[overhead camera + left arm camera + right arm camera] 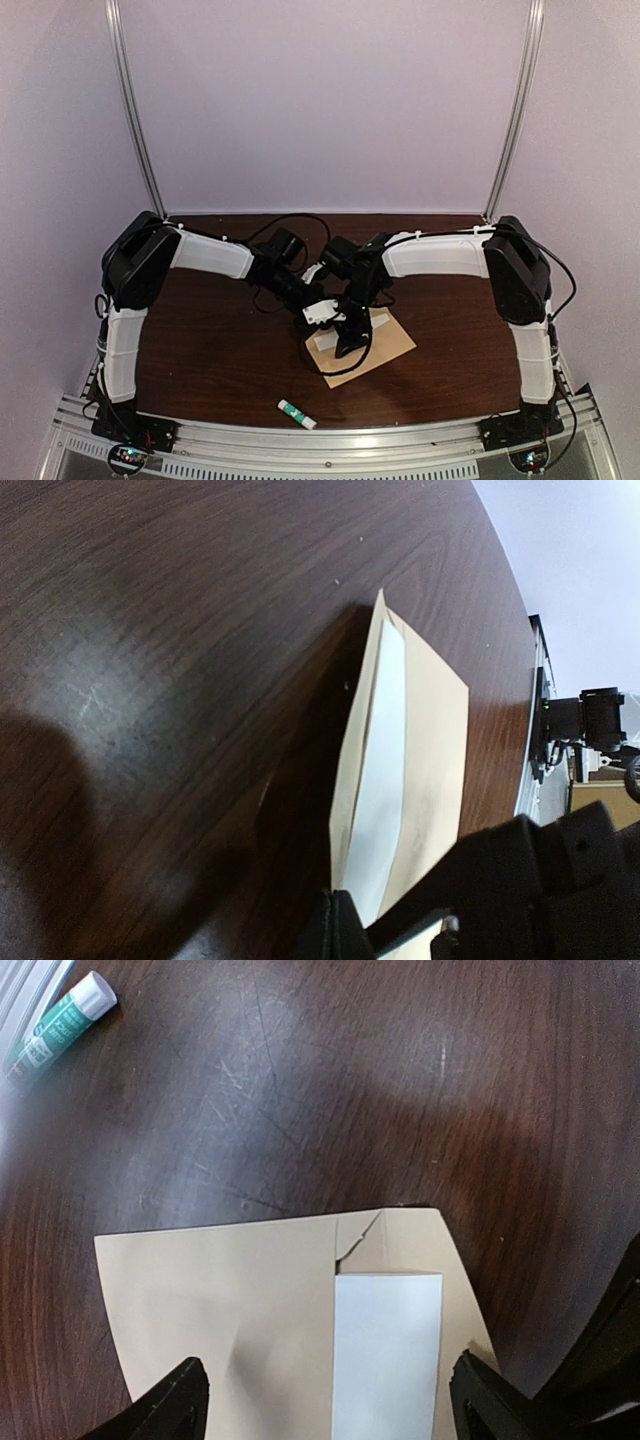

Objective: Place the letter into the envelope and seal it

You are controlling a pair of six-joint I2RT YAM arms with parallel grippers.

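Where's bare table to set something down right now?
Bare table between the left arm and the envelope; a smaller patch right of the envelope, before the right arm. Crowded at centre, where both arms meet over the envelope; glue stick lies near the front edge.

I can't read any text from here. The glue stick (58,1022) in the upper left of the right wrist view carries a teal label with pale print, but the characters are too blurred for me to make out. In the top view the same stick sits low in the frame and is far too small to read. The letter (386,1355) shows me only a pale face with nothing legible, and so does the tan envelope (220,1310).
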